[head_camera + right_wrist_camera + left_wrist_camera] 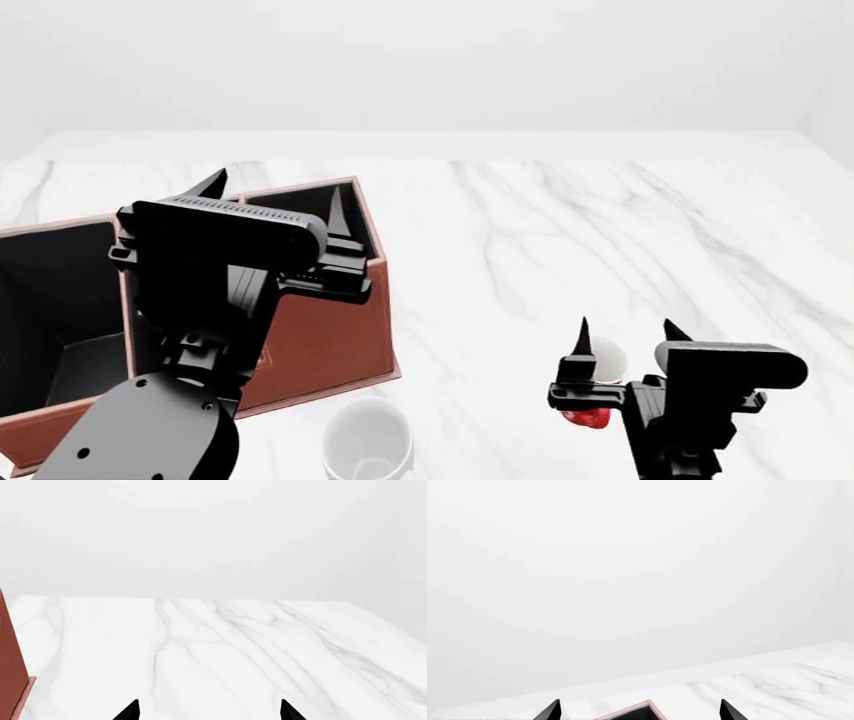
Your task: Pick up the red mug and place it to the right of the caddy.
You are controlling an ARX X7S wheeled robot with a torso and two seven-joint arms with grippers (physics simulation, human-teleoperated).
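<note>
The red mug (585,416) stands on the marble table (561,240) at the lower right of the head view. Its white inside shows just under my right gripper (627,330), and the arm hides most of it. That gripper is open over the mug, and the right wrist view shows only bare marble between its fingertips (131,711). The reddish-brown caddy (334,330) with black-lined compartments fills the left. My left gripper (278,188) hangs open above its far corner, and that corner of the caddy (635,711) shows between its fingertips (551,711) in the left wrist view.
A plain white mug (367,440) stands just in front of the caddy's right front corner, left of the red mug. The caddy's right wall (10,670) shows at the edge of the right wrist view. Marble stretches between the caddy and the red mug.
</note>
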